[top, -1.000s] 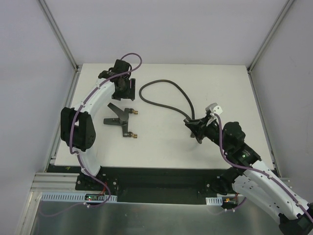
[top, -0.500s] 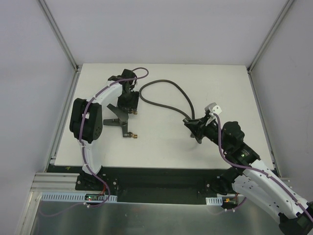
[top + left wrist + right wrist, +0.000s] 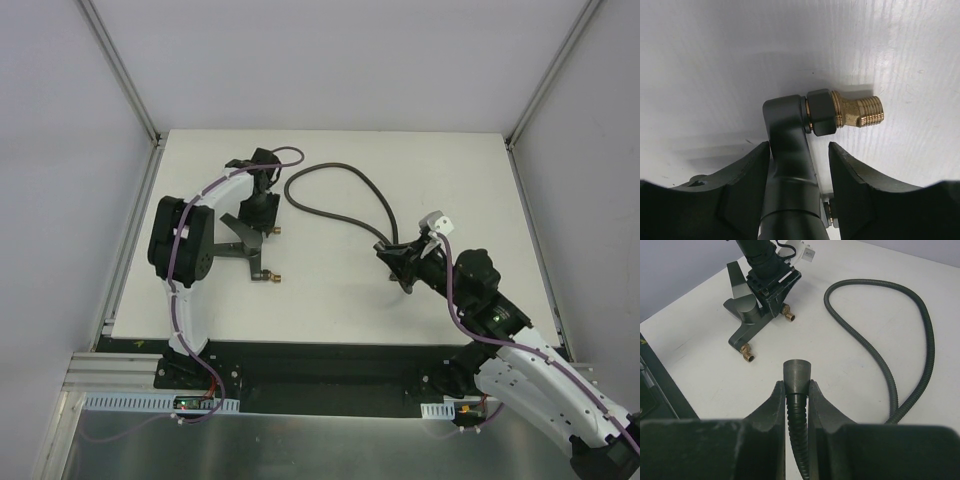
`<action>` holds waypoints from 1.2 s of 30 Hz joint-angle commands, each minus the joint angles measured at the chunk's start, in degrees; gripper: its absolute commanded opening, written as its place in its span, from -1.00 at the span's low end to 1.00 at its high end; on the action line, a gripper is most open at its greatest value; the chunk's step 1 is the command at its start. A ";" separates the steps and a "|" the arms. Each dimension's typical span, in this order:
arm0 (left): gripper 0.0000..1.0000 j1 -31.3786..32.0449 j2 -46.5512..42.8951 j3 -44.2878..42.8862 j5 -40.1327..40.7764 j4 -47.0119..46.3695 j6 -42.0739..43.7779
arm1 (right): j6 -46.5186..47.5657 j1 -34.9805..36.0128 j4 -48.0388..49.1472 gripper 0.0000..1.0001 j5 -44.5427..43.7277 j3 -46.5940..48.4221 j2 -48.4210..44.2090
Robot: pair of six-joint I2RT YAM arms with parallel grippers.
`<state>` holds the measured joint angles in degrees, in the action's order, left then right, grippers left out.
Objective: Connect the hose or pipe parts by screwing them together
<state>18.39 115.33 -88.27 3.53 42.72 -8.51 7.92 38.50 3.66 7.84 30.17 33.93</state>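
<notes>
The top camera looks down over the whole desk (image 3: 330, 300), the left wrist camera hangs close above the fitting (image 3: 787, 150), and the right wrist camera faces it toward 9 o'clock.

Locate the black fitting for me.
Top view: the black fitting lies left of centre on the table, one arm between the left gripper's fingers, beside the hose loop.

bright, even light from above, no glare. top view sharp; arms (image 3: 213, 190) drop soft, short shadows on the white table (image 3: 330, 300). left wrist: brass tip (image 3: 860, 111) crisp, left fingers (image 3: 745, 195) dark, soft. right wrist: right fingers (image 3: 765, 415) blurred, hose (image 3: 865, 350) sharp.
</notes>
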 commanded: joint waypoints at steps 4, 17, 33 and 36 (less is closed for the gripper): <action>-0.26 0.24 1.13 3.10 0.78 -0.44 -0.19 | -0.02 -0.09 3.19 -0.98 0.16 -0.20 -1.06; -1.00 1.03 -2.82 3.63 -8.35 -2.82 3.85 | 12.80 -0.09 24.80 -0.98 7.51 -5.56 9.38; -1.00 5.07 -10.47 4.69 -17.75 -3.43 5.53 | 34.44 1.40 54.24 -0.98 12.56 -1.08 47.97; -1.00 5.16 -11.09 4.95 -21.36 -3.78 4.82 | 36.72 2.36 57.16 -0.98 10.89 -0.21 52.02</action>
<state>23.90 110.10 -82.74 -10.55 38.02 -3.40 39.09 39.59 51.09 18.83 27.16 82.78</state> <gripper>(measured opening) 0.306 0.155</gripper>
